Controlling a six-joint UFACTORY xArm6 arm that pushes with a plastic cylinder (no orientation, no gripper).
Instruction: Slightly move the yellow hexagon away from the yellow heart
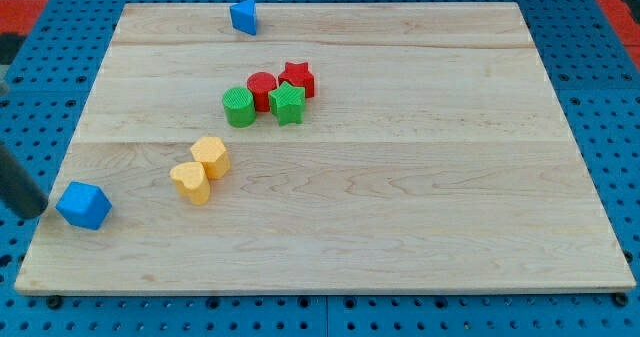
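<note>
The yellow hexagon (211,157) sits left of the board's middle. The yellow heart (190,182) touches it on its lower left. My rod comes in from the view's left edge, and my tip (36,213) rests at the board's left edge, right beside the blue cube (83,205). The tip is far to the left of both yellow blocks.
A green cylinder (239,107), a green star (287,103), a red cylinder (263,89) and a red star (297,78) cluster above the yellow pair. A blue block (244,16) lies at the board's top edge. The wooden board (400,197) lies on a blue pegboard.
</note>
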